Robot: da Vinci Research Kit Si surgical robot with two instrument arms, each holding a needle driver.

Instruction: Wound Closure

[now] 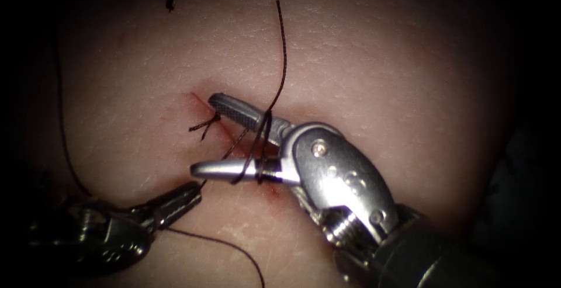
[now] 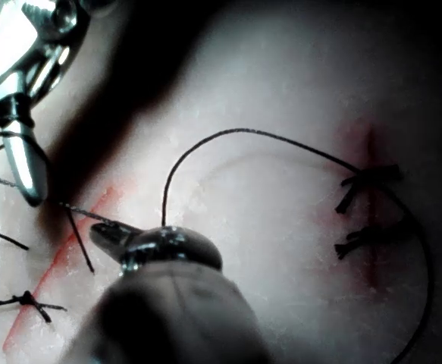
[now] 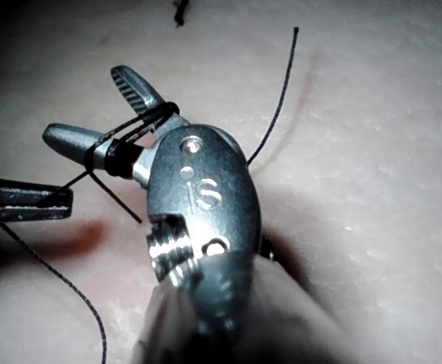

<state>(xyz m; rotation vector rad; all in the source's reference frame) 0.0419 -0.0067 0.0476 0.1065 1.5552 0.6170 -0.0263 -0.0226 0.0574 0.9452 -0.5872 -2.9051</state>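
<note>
Pale pork-belly tissue (image 1: 374, 60) fills the background. At lower left, the left steel needle driver (image 1: 190, 193) is clamped on thin dark thread (image 1: 283, 60). Right of it, over the red-edged cut (image 1: 201, 104), the right steel needle driver (image 1: 210, 136) gapes wide, thread looped round its jaws, gripping nothing. No needle can be made out.

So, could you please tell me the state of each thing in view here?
Right hand: open, thread looped around both jaws, holding nothing.
Left hand: shut on the thread.
Thread: one free end lying on the tissue.
Cut: one knotted stitch across it.
Tissue: red fluid along the cut.
</note>
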